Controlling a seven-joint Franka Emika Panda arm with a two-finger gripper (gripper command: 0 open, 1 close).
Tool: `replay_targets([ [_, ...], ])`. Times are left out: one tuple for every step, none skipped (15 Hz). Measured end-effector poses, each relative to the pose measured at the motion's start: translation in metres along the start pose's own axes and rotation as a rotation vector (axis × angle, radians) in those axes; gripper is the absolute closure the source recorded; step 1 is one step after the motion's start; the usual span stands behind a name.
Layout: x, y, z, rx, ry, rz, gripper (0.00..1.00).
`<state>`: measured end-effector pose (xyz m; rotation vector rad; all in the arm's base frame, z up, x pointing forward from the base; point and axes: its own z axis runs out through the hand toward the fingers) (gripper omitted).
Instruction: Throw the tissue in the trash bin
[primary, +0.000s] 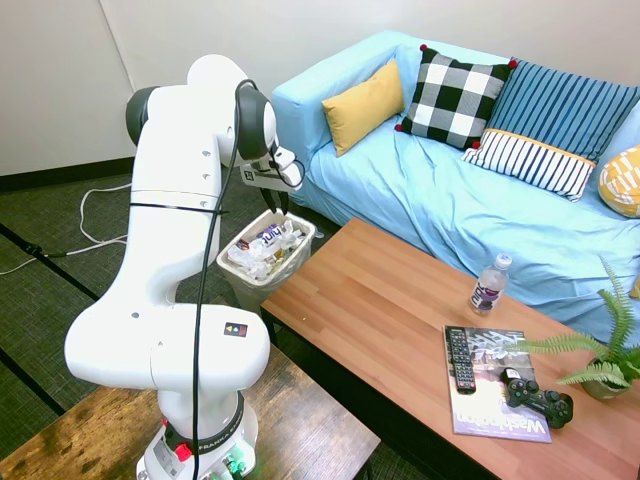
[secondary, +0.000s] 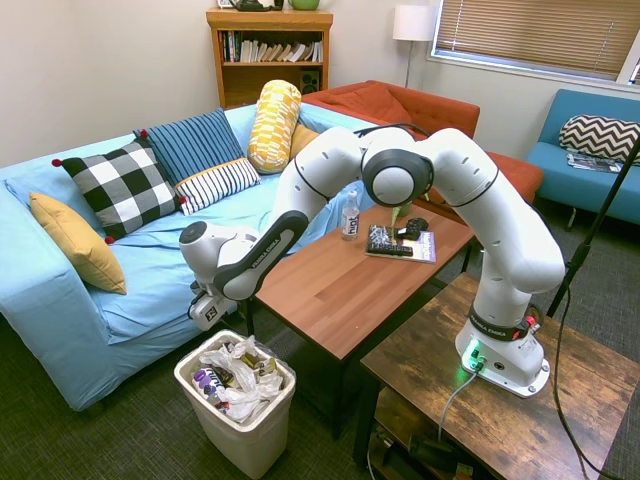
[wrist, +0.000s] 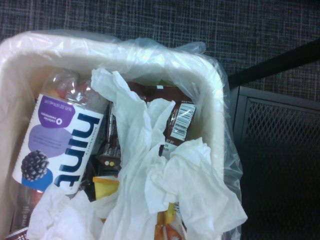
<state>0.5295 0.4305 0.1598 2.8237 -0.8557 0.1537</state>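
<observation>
Hovering above the trash bin (secondary: 240, 425), my gripper (secondary: 207, 312) sits in the lower left of the second exterior view, just beside the coffee table (secondary: 340, 285) corner and in front of the blue sofa (secondary: 130, 300); my fingers are spread partly apart, as can be seen in the first exterior view. The tissue (wrist: 175, 185) lies inside the bin, a crumpled white wad on top of the rubbish, filling the lower middle of the wrist view. Beside it, toward the left of that view, lies a plastic bottle (wrist: 60, 145) with a purple and white label, and a brown printed wrapper (wrist: 177, 120) peeks out between the folds of paper. The clear liner (wrist: 220, 100) drapes over the bin's rim. On the table, well apart from the bin, stand a water bottle (primary: 487, 286), a magazine (primary: 495, 385) with a remote (primary: 459, 358) lying on it, a black game controller (primary: 538, 397) and a small fern (primary: 605, 355). A checked cushion (primary: 455, 97) and a yellow cushion (primary: 362, 105) lean on the sofa back.
</observation>
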Motion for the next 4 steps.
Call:
replay_targets([
  [-0.0005, -0.0002, -0.0010, 0.000, 0.000, -0.001, 0.00],
  [-0.0008, -0.0004, -0.0022, -0.001, 0.001, -0.001, 0.00],
  [-0.0005, -0.0006, -0.0042, -0.003, 0.002, -0.001, 0.00],
  [0.0006, -0.0011, -0.0063, -0.006, 0.002, 0.001, 0.00],
])
